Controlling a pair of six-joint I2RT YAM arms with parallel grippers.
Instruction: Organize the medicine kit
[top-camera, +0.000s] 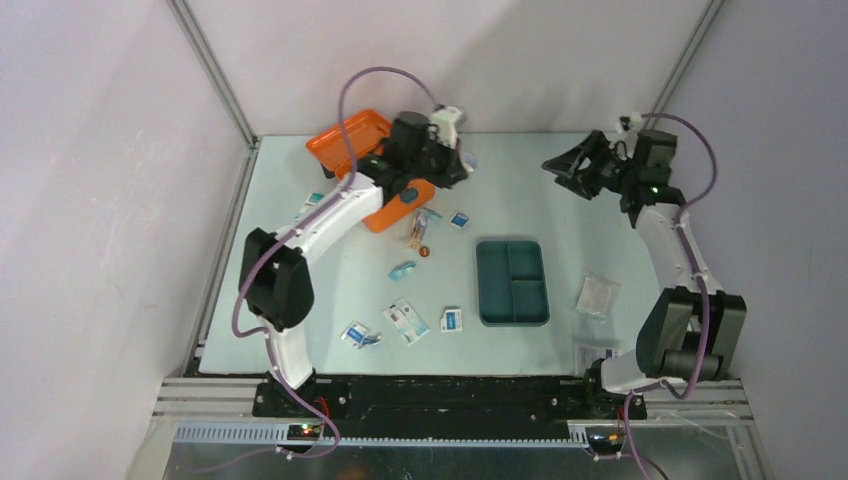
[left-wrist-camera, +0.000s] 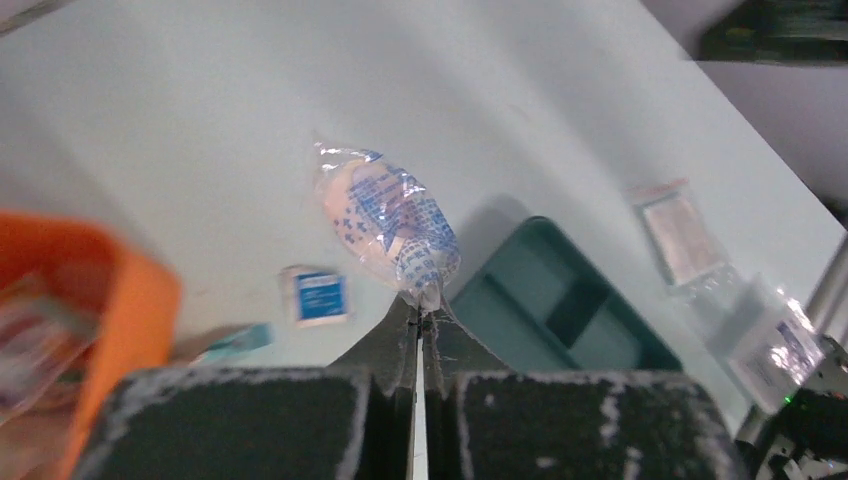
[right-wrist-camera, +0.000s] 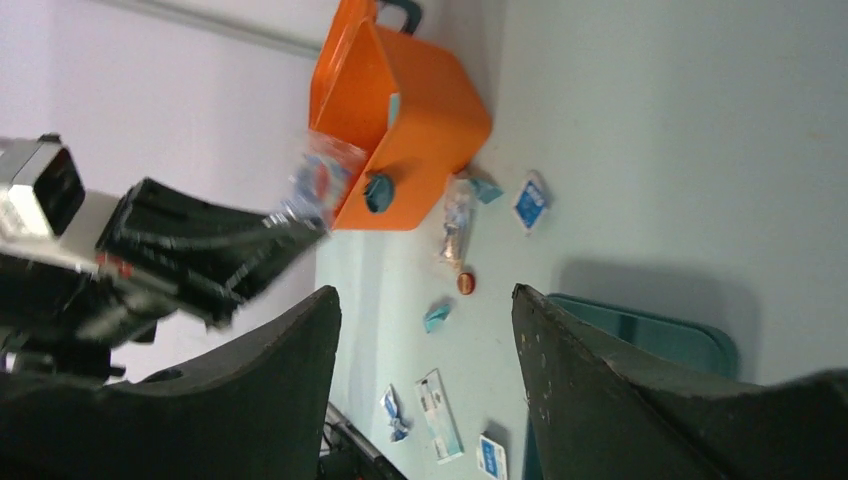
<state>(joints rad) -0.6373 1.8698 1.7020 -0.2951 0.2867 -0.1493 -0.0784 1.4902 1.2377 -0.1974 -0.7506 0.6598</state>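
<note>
Right at the lens, the left end effector (left-wrist-camera: 420, 322) is seen pinched tight on the crimped tail of a clear-wrapped bandage roll (left-wrist-camera: 388, 218), and the roll is held up off the bench (top-camera: 540, 200). The medicine kit (right-wrist-camera: 425, 140) is found at the far left of the bench with its lid thrown open, and the gripped roll is carried just beside the kit's right-hand edge. Over to the other arm: the right end effector (right-wrist-camera: 425, 300) is held in the air well to the right of the kit, jaws spread wide, nothing between them. Just in front of the kit, a small red disc (top-camera: 424, 251) and a blue-and-white sachet (top-camera: 460, 220) can be picked out on the bench. Further forward and to the right of the kit, well apart from it, a dark teal tray (top-camera: 512, 282) is laid flat. More flat packets (top-camera: 405, 320) are scattered well in front of the kit, toward the arm bases.
</note>
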